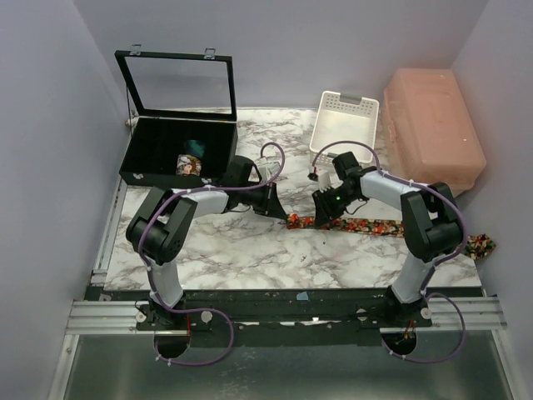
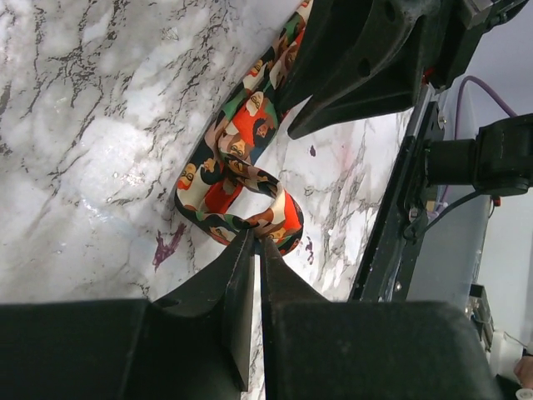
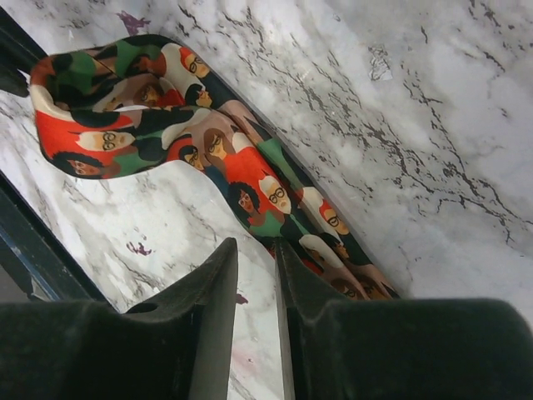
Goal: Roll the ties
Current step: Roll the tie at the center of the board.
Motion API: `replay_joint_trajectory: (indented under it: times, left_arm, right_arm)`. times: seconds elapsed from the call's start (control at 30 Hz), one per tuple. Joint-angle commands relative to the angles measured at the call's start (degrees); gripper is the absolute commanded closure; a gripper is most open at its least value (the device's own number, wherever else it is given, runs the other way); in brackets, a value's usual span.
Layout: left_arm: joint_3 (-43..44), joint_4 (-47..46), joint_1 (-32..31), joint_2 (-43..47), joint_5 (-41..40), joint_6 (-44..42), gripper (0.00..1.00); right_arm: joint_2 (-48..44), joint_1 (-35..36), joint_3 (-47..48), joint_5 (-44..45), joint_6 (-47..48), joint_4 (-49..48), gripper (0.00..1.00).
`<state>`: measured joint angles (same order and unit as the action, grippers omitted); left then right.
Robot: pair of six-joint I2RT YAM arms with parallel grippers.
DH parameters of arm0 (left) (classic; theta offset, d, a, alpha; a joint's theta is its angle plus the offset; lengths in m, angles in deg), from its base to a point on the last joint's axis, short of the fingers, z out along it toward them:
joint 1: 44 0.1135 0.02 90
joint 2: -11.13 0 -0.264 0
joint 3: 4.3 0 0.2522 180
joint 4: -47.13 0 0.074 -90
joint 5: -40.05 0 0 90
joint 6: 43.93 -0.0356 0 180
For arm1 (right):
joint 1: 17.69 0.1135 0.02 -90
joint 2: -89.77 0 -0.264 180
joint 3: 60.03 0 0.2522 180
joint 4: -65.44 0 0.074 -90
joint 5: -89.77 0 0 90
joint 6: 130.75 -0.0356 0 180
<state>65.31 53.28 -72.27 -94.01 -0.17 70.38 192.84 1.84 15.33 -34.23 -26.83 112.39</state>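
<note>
A tie (image 1: 375,226) printed with faces in red, orange and green lies along the marble table, running right to its far end (image 1: 479,245). Its left end is folded back into a small loop (image 2: 241,196). My left gripper (image 1: 281,212) is at that end, its jaws (image 2: 258,236) shut on the loop's edge. Just to the right, my right gripper (image 1: 321,221) rests on the tie (image 3: 250,179) with its jaws (image 3: 256,244) a narrow gap apart. One fingertip (image 3: 287,250) touches the fabric's edge and bare table shows in the gap.
A black box (image 1: 179,150) with its glass lid raised stands at the back left, holding a teal roll (image 1: 196,147) and a patterned roll (image 1: 190,165). A white slotted basket (image 1: 348,117) and a pink plastic bin (image 1: 433,125) stand at the back right.
</note>
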Motion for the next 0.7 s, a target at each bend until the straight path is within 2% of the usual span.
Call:
replay_joint_trajectory:
  times: [0.0,0.03,0.23,0.4,0.67]
  left_arm:
    - [-0.14,-0.68,-0.38,1.07,0.81,0.24,0.90]
    - [-0.15,-0.81,-0.38,0.93,0.74,0.46,0.90]
    - [1.35,-0.91,-0.70,-0.47,0.47,0.97,0.90]
    - [3.67,-0.86,-2.66,-2.27,0.38,1.57,0.89]
    - [8.18,-0.15,-4.84,-5.96,0.38,2.76,0.90]
  right_arm:
    - [-2.44,-0.26,1.97,-3.23,0.27,2.25,0.70]
    - [-3.08,-0.43,2.30,-4.22,0.15,2.59,0.68]
    - [-3.34,-0.46,6.02,-14.38,-3.55,4.64,0.39]
    - [-1.15,-0.46,7.00,-16.85,-6.96,4.63,0.33]
    - [2.59,-0.46,6.86,-14.60,-7.34,3.87,0.36]
